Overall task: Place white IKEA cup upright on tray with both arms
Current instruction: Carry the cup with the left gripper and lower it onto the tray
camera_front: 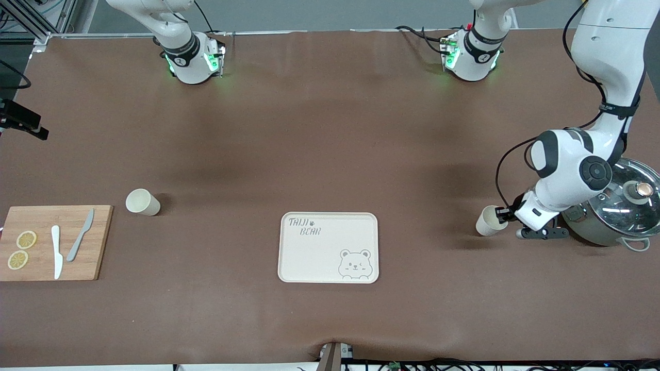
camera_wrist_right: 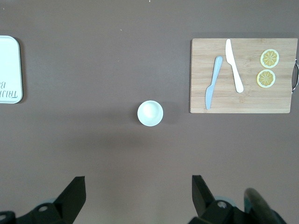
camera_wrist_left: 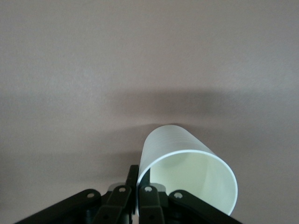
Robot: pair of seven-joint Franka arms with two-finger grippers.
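Left gripper [camera_front: 506, 215] clamped on the upright cup's [camera_front: 489, 221] rim; right gripper [camera_wrist_right: 138, 196] wide open.

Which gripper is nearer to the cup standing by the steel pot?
Left. The left gripper is shut on the rim of that cup, beside the pot. The right gripper hangs open high over the other cup near the cutting board.

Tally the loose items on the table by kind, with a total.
Cups: 2
Tray: 1
Cutting board: 1
Knives: 2
Lemon slices: 2
Lidded pot: 1
Total: 9
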